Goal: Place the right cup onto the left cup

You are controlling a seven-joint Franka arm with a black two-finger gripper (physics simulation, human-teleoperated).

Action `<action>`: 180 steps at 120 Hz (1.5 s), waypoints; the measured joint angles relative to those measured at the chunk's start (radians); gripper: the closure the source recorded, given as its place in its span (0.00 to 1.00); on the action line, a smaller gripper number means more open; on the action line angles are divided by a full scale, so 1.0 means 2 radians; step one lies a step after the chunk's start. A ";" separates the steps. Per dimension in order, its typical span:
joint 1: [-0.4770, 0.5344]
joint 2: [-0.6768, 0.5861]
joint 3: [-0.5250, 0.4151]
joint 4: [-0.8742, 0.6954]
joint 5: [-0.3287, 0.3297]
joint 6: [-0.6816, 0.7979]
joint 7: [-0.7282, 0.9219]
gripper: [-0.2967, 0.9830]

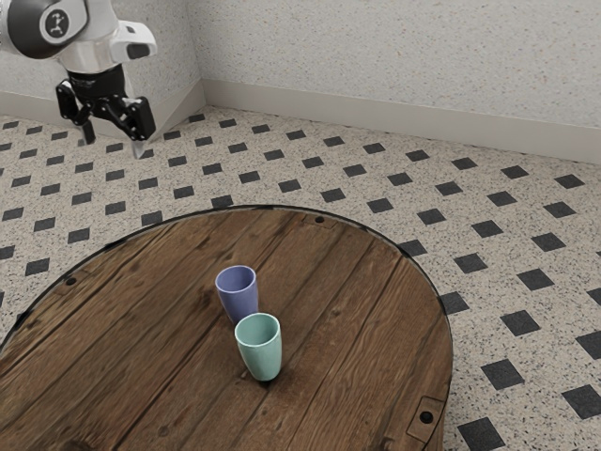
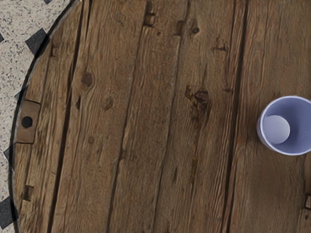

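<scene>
- The gripper (image 1: 114, 146) is wide open, its two fingers well apart and pointing down, with hold of nothing.
- It hangs raised at the exterior view's upper left, well apart from both cups, below the white and black arm (image 1: 94, 42).
- The blue cup (image 1: 238, 296) stands upright on the round table (image 1: 141, 319), mouth up.
- The green cup (image 1: 260, 349) stands upright on the table too, near the blue cup and closer to the exterior camera.
- In the exterior view the green cup's rim covers part of the blue cup's lower side; from that angle I cannot tell whether the two touch.
- The cups are separate, neither one nested in the other.
- In the wrist view the blue cup is seen from above, partly cut off by the picture's edge, its pale round bottom visible inside.
- The table is of brown planks with a dark rim, and a small plate (image 2: 27, 122) with a black stud sits by that rim.
- Around the table lies a speckled floor (image 1: 376, 178) with dark squares.
</scene>
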 joint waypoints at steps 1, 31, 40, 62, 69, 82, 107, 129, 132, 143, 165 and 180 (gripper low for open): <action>0.000 0.001 0.000 0.001 0.000 0.001 0.000 0.23; 0.000 0.003 -0.006 -0.030 -0.012 0.025 0.006 0.23; 0.001 0.003 -0.016 -0.077 -0.030 0.042 0.007 0.23; -0.026 0.011 -0.025 -0.184 -0.059 0.119 0.006 0.23; -0.028 0.021 -0.030 -0.205 -0.068 0.146 0.005 0.23; -0.035 0.039 -0.035 -0.237 -0.088 0.193 0.003 0.23; -0.041 0.059 -0.056 -0.256 -0.107 0.241 -0.005 0.23; -0.057 0.080 -0.061 -0.256 -0.111 0.271 -0.012 0.23; -0.059 0.083 -0.061 -0.256 -0.111 0.275 -0.013 0.23; -0.066 0.097 -0.061 -0.255 -0.119 0.289 -0.017 0.23; -0.044 0.118 -0.061 -0.256 -0.127 0.309 -0.022 0.23; -0.042 0.129 -0.061 -0.256 -0.129 0.316 -0.025 0.23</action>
